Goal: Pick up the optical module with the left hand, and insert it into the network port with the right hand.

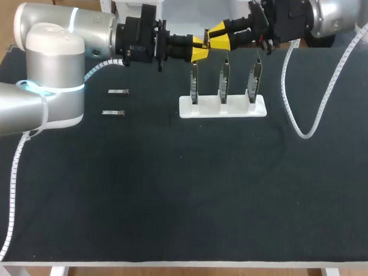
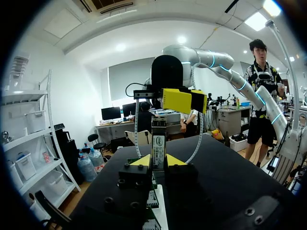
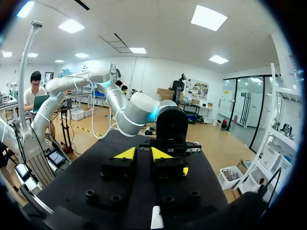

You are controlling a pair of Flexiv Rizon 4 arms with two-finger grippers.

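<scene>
Handover seems underway above the surface (image 1: pixel 169 192): left jaws clench the optical module (image 2: pixel 158 139), offering its free end to the right jaws, whose grip I cannot tell, near the port stand (image 1: pixel 222 108).

A black mat (image 1: pixel 169 198) is covering the bench (image 1: pixel 184 264), whose pale edge is showing along the mat's near side.

Silver arms (image 1: pixel 53 47); cyan light ring (image 1: pixel 33 88); black left hand (image 1: pixel 200 48), right hand (image 1: pixel 218 35); yellow fingertips (image 1: pixel 198 54); white spiral-wrapped cables (image 1: pixel 323 101).
</scene>
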